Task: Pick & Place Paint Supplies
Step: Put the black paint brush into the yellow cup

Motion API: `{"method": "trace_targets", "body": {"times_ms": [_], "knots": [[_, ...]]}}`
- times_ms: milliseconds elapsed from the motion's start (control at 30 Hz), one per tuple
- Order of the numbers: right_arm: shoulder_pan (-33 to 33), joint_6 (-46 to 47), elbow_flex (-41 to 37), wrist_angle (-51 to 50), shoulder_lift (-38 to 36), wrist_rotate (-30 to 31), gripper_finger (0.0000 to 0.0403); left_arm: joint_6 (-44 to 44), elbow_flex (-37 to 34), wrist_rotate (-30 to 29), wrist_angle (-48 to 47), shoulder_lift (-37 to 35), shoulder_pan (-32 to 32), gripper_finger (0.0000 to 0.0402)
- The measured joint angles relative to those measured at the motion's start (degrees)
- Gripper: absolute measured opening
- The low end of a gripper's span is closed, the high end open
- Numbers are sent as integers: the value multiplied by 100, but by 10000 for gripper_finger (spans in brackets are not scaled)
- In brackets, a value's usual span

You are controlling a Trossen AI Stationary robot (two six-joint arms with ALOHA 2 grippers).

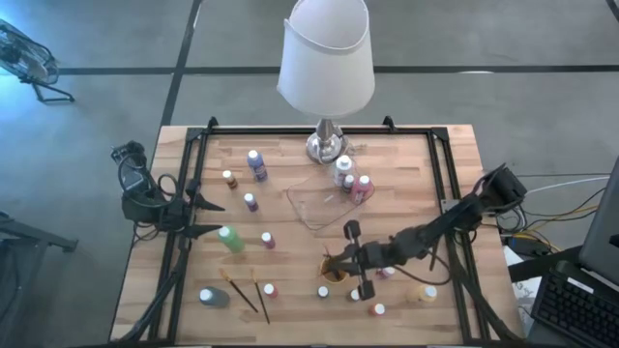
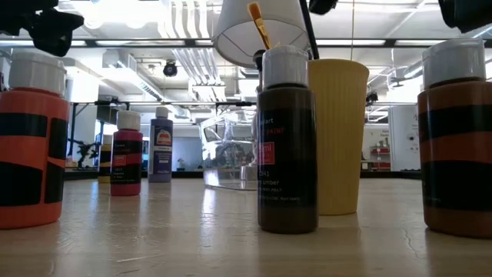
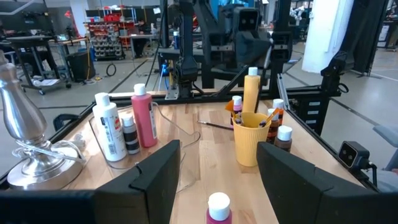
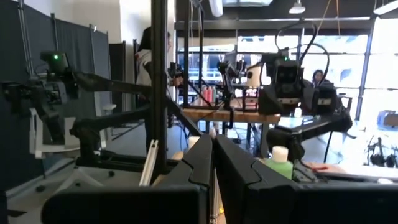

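High view: paint bottles scattered over desk [image 1: 290, 159]; green bottle [image 1: 231, 239] just beside left gripper [image 1: 218, 217], jaws spread, nothing held. Two brushes [image 1: 250, 293] lie near front edge. Right gripper [image 1: 338, 261] at orange cup [image 1: 335, 274], fingers pressed together.

Low view: brown bottle [image 2: 287, 138] before cup [image 2: 337, 137]; brush tip [image 2: 259, 25] above it.

Left wrist view: pink bottle [image 3: 143, 116], white bottle [image 3: 106, 127] stand in clear tray [image 3: 177, 124].

Right wrist view: fingers [image 4: 199, 163] fully closed; whether they pinch anything, cannot tell.
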Motion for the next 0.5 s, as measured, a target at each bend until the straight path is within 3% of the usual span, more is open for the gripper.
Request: {"method": "trace_targets", "body": {"times_ms": [500], "knots": [[11, 435, -4, 96, 464, 142, 8, 0, 0, 1, 0, -1, -2, 218]]}}
